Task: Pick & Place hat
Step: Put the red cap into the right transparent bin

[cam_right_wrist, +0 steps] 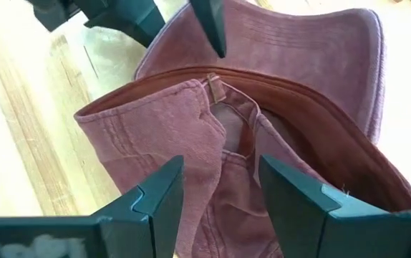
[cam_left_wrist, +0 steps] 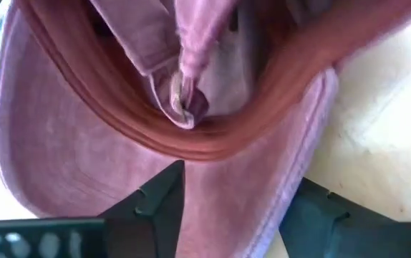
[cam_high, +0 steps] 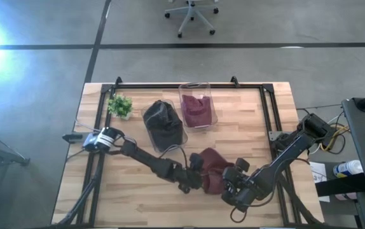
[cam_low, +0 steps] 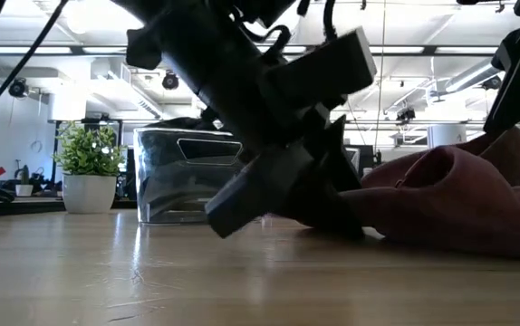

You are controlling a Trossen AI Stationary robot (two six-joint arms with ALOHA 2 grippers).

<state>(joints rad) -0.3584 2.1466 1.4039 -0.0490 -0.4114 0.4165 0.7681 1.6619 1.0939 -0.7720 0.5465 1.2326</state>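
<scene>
A maroon hat (cam_high: pixel 211 166) lies upside down on the wooden table near its front middle, hollow side up, brim (cam_left_wrist: pixel 119 143) toward the left arm. My left gripper (cam_high: pixel 194 175) is open and low at the brim; in the left wrist view (cam_left_wrist: pixel 238 179) one finger is over the brim's face and the other beside its edge. My right gripper (cam_high: pixel 233 181) is open over the hat's crown side, slanting down, with the crown's cloth (cam_right_wrist: pixel 213 165) between its fingers (cam_right_wrist: pixel 155 201). The low view shows the hat (cam_low: pixel 459 195) resting on the table beside the left gripper (cam_low: pixel 332 204). My left gripper stands with its fingers (cam_left_wrist: pixel 155 208) on either side of the brim's edge (cam_left_wrist: pixel 291 179), coming level and slanting down from the table's left; whether they touch the brim I cannot tell. My right gripper has the crown's rim cloth (cam_right_wrist: pixel 220 143) between its parted fingers; whether they touch it I cannot tell.
A black hat (cam_high: pixel 163 124) sits behind the maroon one, a clear bin (cam_high: pixel 197 105) with maroon cloth inside stands at the far middle, and a small potted plant (cam_high: pixel 120 105) at the far left. A black frame (cam_high: pixel 170 86) runs along the table's edges. Bare wood (cam_high: pixel 119 197) lies near left.
</scene>
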